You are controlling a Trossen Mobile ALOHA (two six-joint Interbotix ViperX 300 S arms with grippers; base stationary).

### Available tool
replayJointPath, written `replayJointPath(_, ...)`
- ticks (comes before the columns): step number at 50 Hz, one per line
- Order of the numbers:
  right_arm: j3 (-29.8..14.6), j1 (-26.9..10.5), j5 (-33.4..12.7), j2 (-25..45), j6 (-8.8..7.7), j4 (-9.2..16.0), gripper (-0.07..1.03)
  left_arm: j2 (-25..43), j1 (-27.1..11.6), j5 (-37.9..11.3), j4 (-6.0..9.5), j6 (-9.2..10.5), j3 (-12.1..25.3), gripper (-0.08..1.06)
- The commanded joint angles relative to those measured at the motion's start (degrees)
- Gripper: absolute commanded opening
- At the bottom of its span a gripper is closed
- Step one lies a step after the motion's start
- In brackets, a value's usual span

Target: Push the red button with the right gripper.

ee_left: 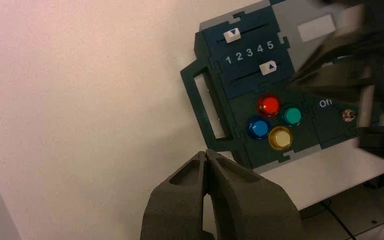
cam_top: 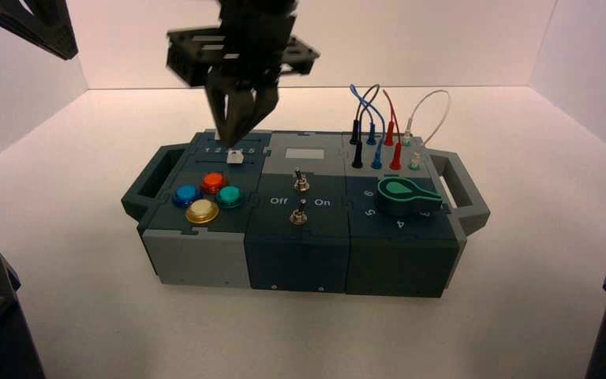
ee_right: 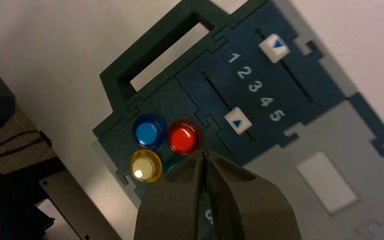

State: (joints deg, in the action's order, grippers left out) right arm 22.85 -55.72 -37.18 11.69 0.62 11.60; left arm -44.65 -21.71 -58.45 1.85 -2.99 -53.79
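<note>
White tabletop [cam_top: 71,237] and white walls around us, box [cam_top: 296,260] sitting mid-table. Our right gripper [cam_top: 238,133] hangs above the box's far-left corner, fingers [ee_right: 180,200] pressed together to a point, tip over the slider panel near a white slider cap [cam_top: 235,155]. Not touching the buttons. In the right wrist view the tip sits just beside the red button [ee_right: 184,137], with the teal button [ee_right: 172,163] mostly hidden behind the fingers.

Red button is in the four-button cluster on the box's left block, on the far side of the cluster, next to the sliders. Blue button [cam_top: 186,195] to its left, teal one to its right, bigger yellow button [cam_top: 202,211] nearest us.

Two sliders behind the cluster, scale 1–5 between them; the slider cap nearer the buttons [ee_right: 238,121] sits at 4, the far slider cap [ee_right: 274,48] at 2.

Middle block: two toggle switches [cam_top: 301,197], "Off"/"On" lettering. Right block: green knob [cam_top: 406,195], plugged wires [cam_top: 387,126] behind it.

Our left gripper [ee_left: 207,165] is parked off the box's left side above the table, fingers closed together too.
</note>
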Motion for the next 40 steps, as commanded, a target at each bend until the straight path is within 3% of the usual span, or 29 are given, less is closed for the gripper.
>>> replayJointPath(1,-3.08,-0.88,-0.18,1.32,-0.09,0.97,-0.02,0.18,-0.79,0.18,0.09,-0.26,1.41,-0.03)
replayJointPath(21,-4.22,-1.14,-1.41,5.01,-0.09,3.78,-0.02,0.18,-1.85,0.18,0.09,-0.26,1.41,-0.03)
replayJointPath(32,-4.22,-1.14,-1.67,5.36,-0.09,3.87,-0.02,0.18,-2.11,0.18,0.09,-0.26,1.41,-0.03)
replayJointPath(40,-4.22,-0.7,-2.37,1.41,0.09,3.34,-0.02,0.26,-2.11,0.18,0.09,-0.26,1.41,-0.03)
